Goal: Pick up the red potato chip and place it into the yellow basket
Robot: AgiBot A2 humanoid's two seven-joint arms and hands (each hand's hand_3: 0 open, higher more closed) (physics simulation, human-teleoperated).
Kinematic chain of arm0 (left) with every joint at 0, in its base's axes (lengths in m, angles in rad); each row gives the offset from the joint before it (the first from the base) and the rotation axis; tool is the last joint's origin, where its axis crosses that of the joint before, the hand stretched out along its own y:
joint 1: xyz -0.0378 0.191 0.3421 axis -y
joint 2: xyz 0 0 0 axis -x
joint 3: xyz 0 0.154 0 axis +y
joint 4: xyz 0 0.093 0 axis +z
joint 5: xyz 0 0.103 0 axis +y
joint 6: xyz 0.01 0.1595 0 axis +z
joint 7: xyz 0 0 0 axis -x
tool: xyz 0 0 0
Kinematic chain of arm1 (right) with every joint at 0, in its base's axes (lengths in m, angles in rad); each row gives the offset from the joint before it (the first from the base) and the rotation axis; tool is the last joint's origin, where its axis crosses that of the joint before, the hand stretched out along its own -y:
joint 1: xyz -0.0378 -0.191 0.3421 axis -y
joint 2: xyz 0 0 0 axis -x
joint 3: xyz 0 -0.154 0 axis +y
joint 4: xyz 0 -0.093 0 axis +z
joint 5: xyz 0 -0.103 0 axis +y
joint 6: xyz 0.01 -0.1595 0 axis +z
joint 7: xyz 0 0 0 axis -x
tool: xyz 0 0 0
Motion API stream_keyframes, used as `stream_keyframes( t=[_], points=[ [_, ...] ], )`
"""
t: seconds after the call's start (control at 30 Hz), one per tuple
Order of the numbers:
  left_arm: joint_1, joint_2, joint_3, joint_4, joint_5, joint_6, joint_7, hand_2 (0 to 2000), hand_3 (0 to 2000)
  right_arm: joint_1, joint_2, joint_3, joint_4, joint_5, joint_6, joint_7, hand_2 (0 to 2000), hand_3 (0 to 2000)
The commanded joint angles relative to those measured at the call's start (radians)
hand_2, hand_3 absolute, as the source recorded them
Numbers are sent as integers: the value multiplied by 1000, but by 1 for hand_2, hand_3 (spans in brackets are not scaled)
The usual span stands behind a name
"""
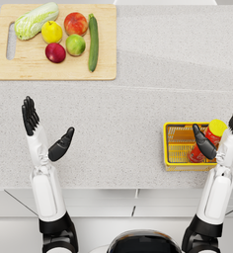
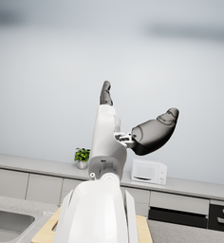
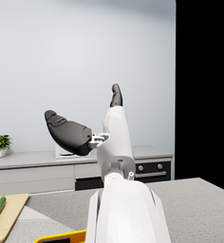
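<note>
Both hands are up in the air holding nothing. The left hand (image 1: 42, 131) has its fingers straight and together with the thumb stuck out to the side, hovering over bare speckled countertop (image 1: 138, 99). The right hand (image 1: 219, 133) looks the same, fingers stretched up and thumb splayed inward, and it sits right over the yellow basket (image 1: 174, 143) when you look down from the head camera. Its thumb covers part of the red potato chip can (image 1: 210, 138), which is lying tilted inside the basket with its yellow lid pointing toward the far right corner.

The forearm partly blocks the basket's right side, so I can't see that edge.

Well apart, at the far left of the counter, there's a wooden cutting board (image 1: 19, 66) loaded with produce: a napa cabbage (image 1: 36, 20), a lemon (image 1: 52, 32), a peach (image 1: 75, 22), a green apple (image 1: 75, 45), a red apple (image 1: 55, 52) and a cucumber (image 1: 93, 42) lying lengthwise.

From the wrist cameras you get the kitchen behind: a microwave (image 2: 149, 172), a small potted plant (image 2: 81, 156) and a sink (image 2: 7, 225).
</note>
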Motion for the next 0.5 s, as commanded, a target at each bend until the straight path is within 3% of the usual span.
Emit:
stream_keyframes(
  t=[0.03,0.5],
  points=[
    [46,-13,-36,54,0,0,0,0,0,38,15,-25,-17,0,-3,7,0,0],
    [18,-7,-62,100,0,0,0,0,0,9,10,-11,-29,0,-11,24,0,0]
  ],
)
